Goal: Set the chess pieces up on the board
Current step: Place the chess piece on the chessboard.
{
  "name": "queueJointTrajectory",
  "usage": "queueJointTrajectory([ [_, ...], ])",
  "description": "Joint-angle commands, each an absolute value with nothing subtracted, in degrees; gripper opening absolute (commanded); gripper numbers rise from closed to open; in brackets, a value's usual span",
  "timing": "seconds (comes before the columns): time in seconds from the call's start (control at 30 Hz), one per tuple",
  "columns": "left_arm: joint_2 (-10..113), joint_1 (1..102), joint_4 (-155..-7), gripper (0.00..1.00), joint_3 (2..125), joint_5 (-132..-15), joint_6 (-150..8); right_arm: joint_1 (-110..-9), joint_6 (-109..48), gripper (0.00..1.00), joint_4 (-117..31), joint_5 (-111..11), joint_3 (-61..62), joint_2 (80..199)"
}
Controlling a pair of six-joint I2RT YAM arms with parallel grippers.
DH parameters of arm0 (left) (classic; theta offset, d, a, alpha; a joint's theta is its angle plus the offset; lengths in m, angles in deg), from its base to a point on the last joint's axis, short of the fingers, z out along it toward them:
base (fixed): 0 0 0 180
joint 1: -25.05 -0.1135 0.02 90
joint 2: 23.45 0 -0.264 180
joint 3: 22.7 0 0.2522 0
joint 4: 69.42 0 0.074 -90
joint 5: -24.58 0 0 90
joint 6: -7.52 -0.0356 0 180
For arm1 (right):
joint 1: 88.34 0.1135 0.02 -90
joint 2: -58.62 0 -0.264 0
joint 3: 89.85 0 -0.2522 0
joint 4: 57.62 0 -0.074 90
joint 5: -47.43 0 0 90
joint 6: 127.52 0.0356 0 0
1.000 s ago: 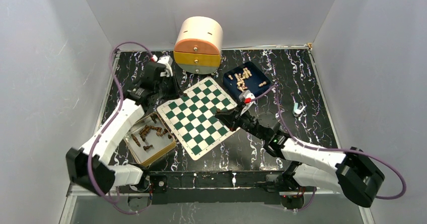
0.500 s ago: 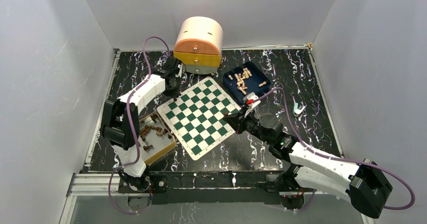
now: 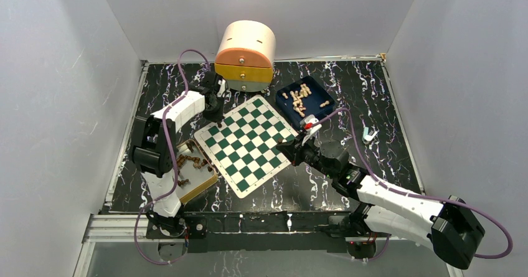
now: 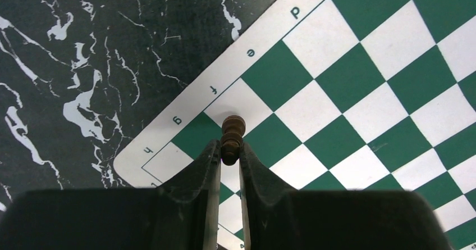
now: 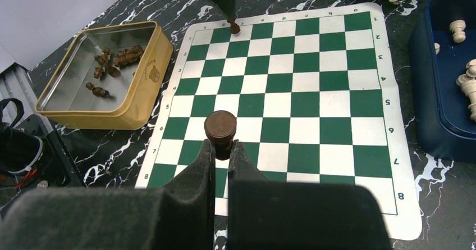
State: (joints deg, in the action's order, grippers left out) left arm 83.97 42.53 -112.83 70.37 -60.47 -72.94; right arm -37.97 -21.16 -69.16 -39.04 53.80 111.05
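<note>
While the left gripper [image 4: 229,149] has its jaws closed on a dark chess piece [image 4: 232,133] at the lettered edge row of the board [image 3: 246,143], near a corner, the right gripper [image 5: 220,149] has its jaws clamped on another dark piece [image 5: 220,126], round-topped, above squares toward the opposite edge. More dark pieces [image 3: 187,163] lie in the tan tin [image 3: 203,188]; pale ones [image 3: 301,96] lie in the blue tray [image 3: 287,107] on the marbled surface [image 3: 373,90]
</note>
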Motion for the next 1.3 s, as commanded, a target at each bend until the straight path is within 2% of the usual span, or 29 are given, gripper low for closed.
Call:
queueJointTrajectory([
  [0.0, 83.6, 42.7, -111.5, 0.00, 71.0, -62.8, -73.5, -37.9, -21.9, 0.08, -70.8, -38.2, 51.9, 111.3],
  [0.7, 85.3, 42.7, -110.2, 0.00, 68.9, -61.6, -74.0, -38.0, -22.7, 0.10, -69.8, -36.9, 51.5, 111.0],
  [1.07, 81.2, 42.7, -114.1, 0.28, 73.4, -65.1, -73.0, -38.0, -21.6, 0.12, -66.5, -37.3, 50.3, 111.6],
  [1.27, 72.9, 42.7, -114.2, 0.31, 75.8, -73.2, -73.0, -38.0, -19.6, 0.12, -64.4, -39.2, 49.0, 112.6],
])
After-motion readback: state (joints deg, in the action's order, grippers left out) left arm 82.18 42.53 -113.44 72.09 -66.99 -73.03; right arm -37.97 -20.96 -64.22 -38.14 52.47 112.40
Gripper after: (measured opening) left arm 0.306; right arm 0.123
